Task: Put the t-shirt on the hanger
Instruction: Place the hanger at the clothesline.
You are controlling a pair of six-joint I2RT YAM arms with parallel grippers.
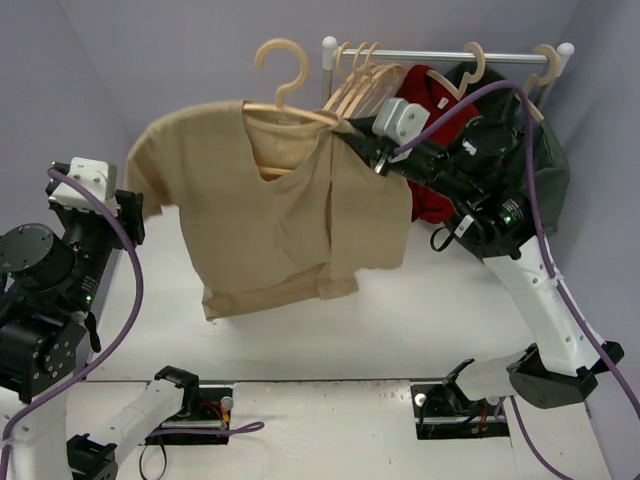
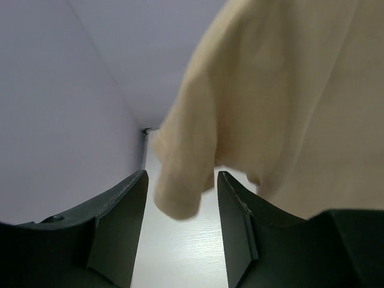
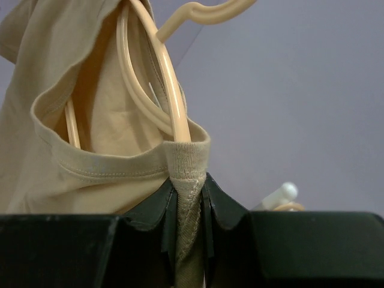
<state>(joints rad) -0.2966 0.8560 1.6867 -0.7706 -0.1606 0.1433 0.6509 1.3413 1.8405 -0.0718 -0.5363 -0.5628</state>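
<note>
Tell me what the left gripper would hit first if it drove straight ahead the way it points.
Most likely the t-shirt: its hanging sleeve end lies dead ahead of the left gripper, in line with the gap between the open fingers. How far off it hangs is unclear.

bright, soft, even light fills the top view; both wrist views are dimmer. top view: sharp throughout; shadows on the white table are faint and soft-edged. left wrist view: the t-shirt, close to the lens, is slightly soft, its folds shaded, and the dark fingers at the bottom show little detail. right wrist view: stitching crisp, wall and rail end behind blurred.
</note>
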